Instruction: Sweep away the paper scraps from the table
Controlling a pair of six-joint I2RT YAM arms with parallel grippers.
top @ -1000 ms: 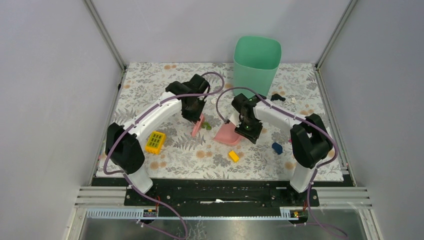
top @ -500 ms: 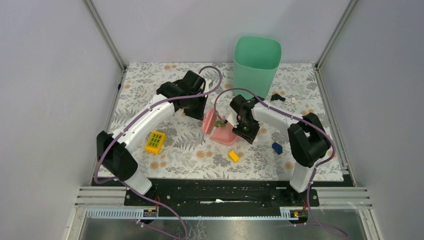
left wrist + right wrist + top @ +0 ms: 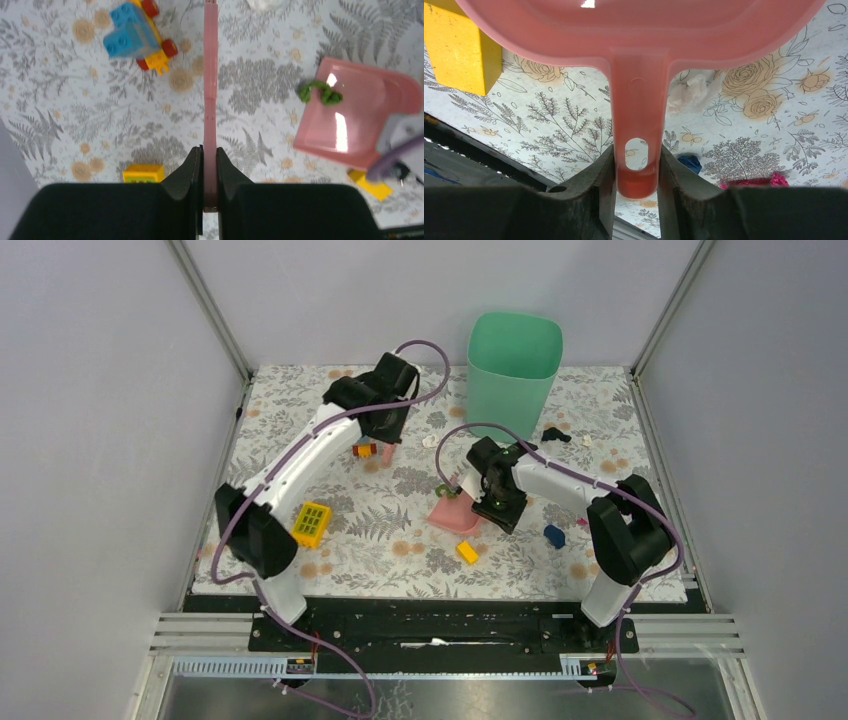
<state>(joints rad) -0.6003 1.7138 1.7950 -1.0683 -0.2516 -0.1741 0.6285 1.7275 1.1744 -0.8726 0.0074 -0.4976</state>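
My left gripper (image 3: 385,440) is shut on a pink brush (image 3: 210,75), seen edge-on in the left wrist view, and holds it over the table, left of centre. My right gripper (image 3: 492,498) is shut on the handle (image 3: 636,125) of a pink dustpan (image 3: 452,512) at mid-table. A green curled bit (image 3: 447,492) lies on the pan's far edge. White paper scraps lie on the cover: one (image 3: 428,440) between the arms, one (image 3: 586,440) at the far right, and one (image 3: 689,90) beside the pan handle.
A green bin (image 3: 513,360) stands at the back. A toy car (image 3: 135,35) sits by the brush. A yellow crate (image 3: 312,524), a yellow brick (image 3: 467,552), a blue piece (image 3: 553,535), a magenta piece (image 3: 583,523) and a black piece (image 3: 553,435) lie around.
My left arm swept the brush to the dustpan, then drew it up and toward the back of the table. The green bit now lies on the pan. The right gripper shifted slightly with the pan.
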